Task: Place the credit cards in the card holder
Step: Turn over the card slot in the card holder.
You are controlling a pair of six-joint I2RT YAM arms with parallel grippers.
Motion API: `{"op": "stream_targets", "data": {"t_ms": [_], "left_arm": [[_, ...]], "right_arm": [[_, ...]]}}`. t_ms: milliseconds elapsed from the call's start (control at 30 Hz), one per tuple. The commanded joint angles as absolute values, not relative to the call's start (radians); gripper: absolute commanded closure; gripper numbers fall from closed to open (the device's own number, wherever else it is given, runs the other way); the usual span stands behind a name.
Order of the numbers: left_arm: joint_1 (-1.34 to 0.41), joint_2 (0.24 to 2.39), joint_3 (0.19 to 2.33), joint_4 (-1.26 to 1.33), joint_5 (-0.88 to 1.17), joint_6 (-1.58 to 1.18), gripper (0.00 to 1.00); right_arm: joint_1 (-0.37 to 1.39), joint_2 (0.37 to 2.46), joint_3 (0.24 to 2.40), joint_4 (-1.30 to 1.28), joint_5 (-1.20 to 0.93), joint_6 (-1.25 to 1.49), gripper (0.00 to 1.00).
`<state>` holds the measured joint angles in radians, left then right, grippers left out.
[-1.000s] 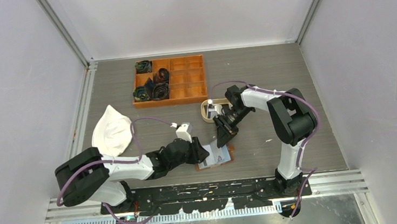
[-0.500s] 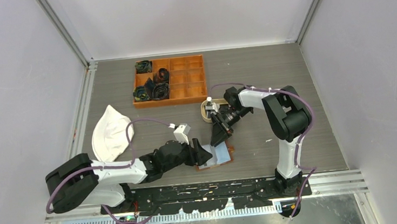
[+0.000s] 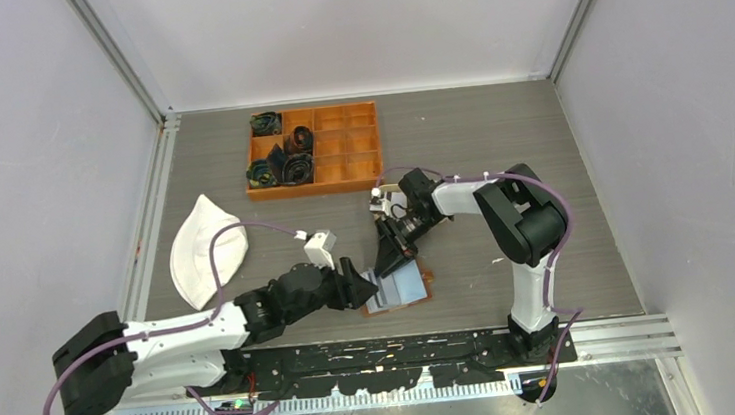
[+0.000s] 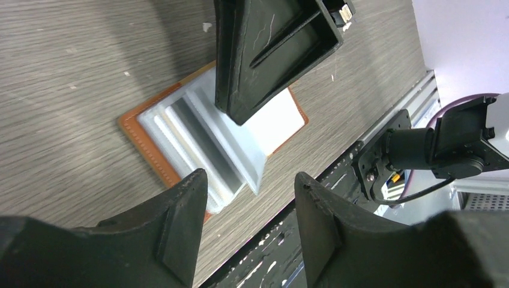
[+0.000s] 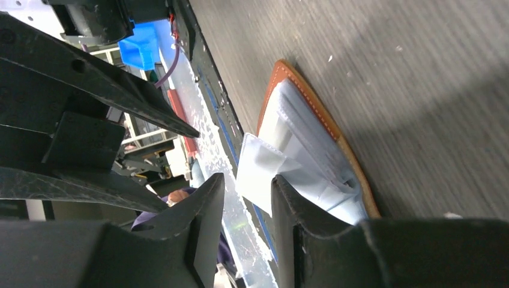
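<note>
The card holder (image 3: 403, 287) lies open and flat near the table's front edge, with a brown stitched rim and pale blue-grey slots (image 4: 198, 135) (image 5: 312, 150). A pale flat panel (image 4: 273, 117) covers its right half. I cannot tell whether that panel is one of the credit cards or the lining, and no separate card stands out. My left gripper (image 3: 363, 287) (image 4: 249, 180) hovers at the holder's left edge, open and empty. My right gripper (image 3: 386, 263) (image 5: 247, 180) points down at the holder's back edge, its jaws a little apart with nothing between them.
An orange compartmented box (image 3: 313, 150) with dark rolled items stands at the back. A white cloth (image 3: 207, 252) lies at the left. The black mounting rail (image 3: 376, 352) runs just in front of the holder. Grey walls close in on three sides.
Both grippers have opened wider. The left gripper has risen a little at the holder's left edge. The right gripper has moved left and down toward the holder's back edge.
</note>
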<state>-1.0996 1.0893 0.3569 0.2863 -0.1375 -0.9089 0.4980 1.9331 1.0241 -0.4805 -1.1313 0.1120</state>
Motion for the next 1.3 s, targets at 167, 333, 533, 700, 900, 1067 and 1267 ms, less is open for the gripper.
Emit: {"op": "stream_targets", "data": {"t_ms": [167, 333, 533, 700, 900, 1067, 1267], "left_arm": [[-1.102, 0.937, 0.314, 0.152, -0.242, -0.907, 0.47], [-1.102, 0.957, 0.272, 0.325, -0.188, -0.904, 0.47], [-1.102, 1.057, 0.279, 0.491, -0.112, -0.907, 0.52], [-1.101, 1.095, 0.299, 0.507, -0.106, -0.894, 0.56], [-1.101, 0.986, 0.267, 0.511, -0.151, -0.867, 0.56], [-1.101, 0.859, 0.233, 0.473, -0.212, -0.848, 0.4], [-1.098, 0.741, 0.197, 0.455, -0.279, -0.765, 0.2]], "right_arm": [[0.52, 1.896, 1.042, -0.421, -1.024, 0.122, 0.73], [0.558, 1.912, 1.063, -0.488, -0.87, 0.05, 0.82], [0.598, 1.927, 1.112, -0.564, -0.865, -0.016, 0.84], [0.584, 1.816, 1.178, -0.675, -0.864, -0.126, 0.84], [0.495, 1.661, 1.191, -0.729, -0.804, -0.185, 0.81], [0.456, 1.501, 1.189, -0.723, -0.658, -0.246, 0.79], [0.453, 1.24, 1.129, -0.503, -0.317, -0.289, 0.31]]}}
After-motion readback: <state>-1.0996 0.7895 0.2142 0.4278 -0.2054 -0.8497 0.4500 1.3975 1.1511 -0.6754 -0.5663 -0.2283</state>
